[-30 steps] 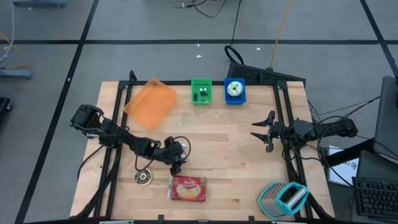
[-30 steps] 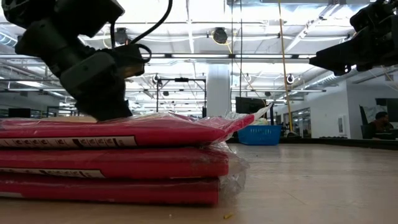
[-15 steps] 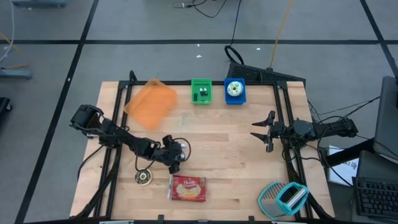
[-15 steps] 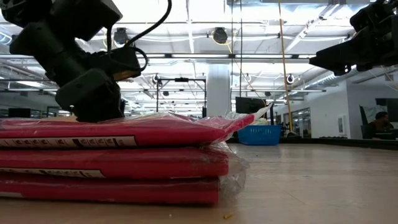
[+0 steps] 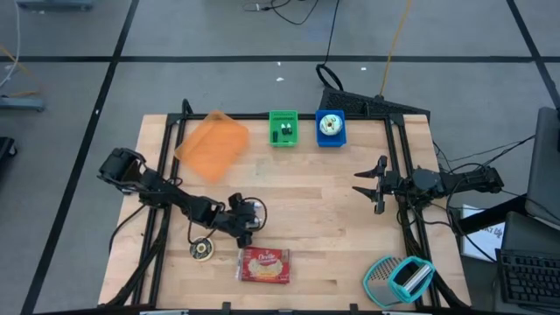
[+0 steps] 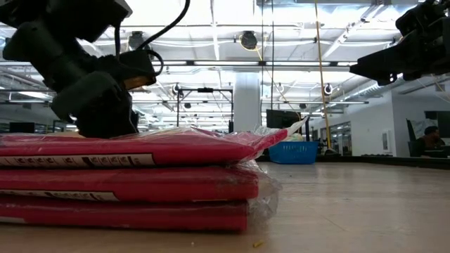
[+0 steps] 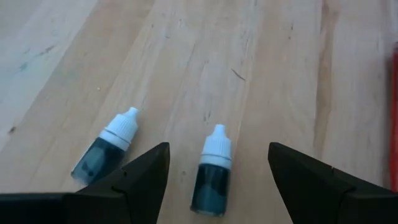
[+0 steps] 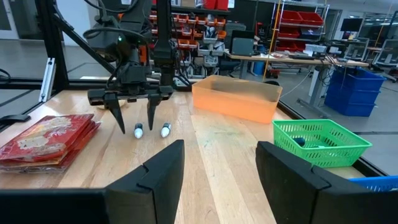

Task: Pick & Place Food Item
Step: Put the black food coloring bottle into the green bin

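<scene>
A: Where's the food item lying relative to the left gripper (image 8: 136,124)?

B: The red plastic-wrapped flat snack pack (image 5: 264,265) is lying on the wooden worktop (image 5: 332,227), near its front edge. In the high view it's just beside the left gripper, on the front-edge side and slightly toward the right arm. Its long axis is running parallel to that front edge.

A: What are the fingers doing?

B: The left fingers are standing wide, holding nothing and pointing down. They're not over the pack. They're hovering over two small dark dropper bottles with white caps: one bottle (image 7: 211,168) is lying between the fingers, the other (image 7: 106,154) just outside one of them. Only a red sliver of the pack is showing at the edge of the left wrist view.

A: And the right arm?

B: The right gripper (image 5: 360,184) is waiting at the worktop's right edge, fingers apart and empty, well apart from the pack. The left arm is clearly nearer.

A: Anything changing against a second ago?

B: The left wrist is swinging slightly. In the low view the hand is now sitting a bit further left behind the pack. The pack, the bottles and the right arm are staying put.

A: So what's next?

B: My read: the left gripper needs shifting off the bottles toward the pack, closing across its short side.
</scene>
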Motion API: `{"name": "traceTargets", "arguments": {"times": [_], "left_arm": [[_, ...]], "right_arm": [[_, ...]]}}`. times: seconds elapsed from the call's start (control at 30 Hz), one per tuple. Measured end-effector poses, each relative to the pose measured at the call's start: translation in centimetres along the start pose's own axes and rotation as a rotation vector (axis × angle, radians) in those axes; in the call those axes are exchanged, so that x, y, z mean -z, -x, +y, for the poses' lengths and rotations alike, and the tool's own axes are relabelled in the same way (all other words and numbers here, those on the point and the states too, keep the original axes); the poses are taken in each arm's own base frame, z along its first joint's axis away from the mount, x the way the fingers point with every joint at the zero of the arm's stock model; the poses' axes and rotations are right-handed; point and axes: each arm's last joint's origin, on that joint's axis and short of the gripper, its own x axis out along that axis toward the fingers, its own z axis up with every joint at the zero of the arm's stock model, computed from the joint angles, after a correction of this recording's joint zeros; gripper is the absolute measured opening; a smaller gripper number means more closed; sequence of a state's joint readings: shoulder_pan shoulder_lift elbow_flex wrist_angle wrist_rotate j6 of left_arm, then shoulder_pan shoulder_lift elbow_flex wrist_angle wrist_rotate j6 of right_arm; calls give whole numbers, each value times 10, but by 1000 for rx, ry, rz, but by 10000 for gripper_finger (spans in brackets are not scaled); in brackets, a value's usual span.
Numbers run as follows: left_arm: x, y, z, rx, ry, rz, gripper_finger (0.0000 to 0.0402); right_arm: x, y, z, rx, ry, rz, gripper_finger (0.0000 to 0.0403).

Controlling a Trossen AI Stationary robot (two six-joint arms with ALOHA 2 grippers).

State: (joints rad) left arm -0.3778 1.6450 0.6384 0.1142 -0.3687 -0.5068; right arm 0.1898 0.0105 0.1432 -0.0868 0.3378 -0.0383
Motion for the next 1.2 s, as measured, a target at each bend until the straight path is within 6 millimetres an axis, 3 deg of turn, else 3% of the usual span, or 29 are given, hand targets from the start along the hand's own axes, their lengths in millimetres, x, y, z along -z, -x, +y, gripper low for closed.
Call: {"name": "traceTargets", "arguments": {"times": [0.27,0.97,1.2], "left_arm": [[7,-11,-1,-19,-20,20,273],[9,-12,-1,-10,-29,39,273],[10,-12,-1,20,-45,57,221]], "right_arm": [[0,0,0,0,0,0,187],[0,0,0,0,0,0,187],[0,0,0,0,0,1,187]]}}
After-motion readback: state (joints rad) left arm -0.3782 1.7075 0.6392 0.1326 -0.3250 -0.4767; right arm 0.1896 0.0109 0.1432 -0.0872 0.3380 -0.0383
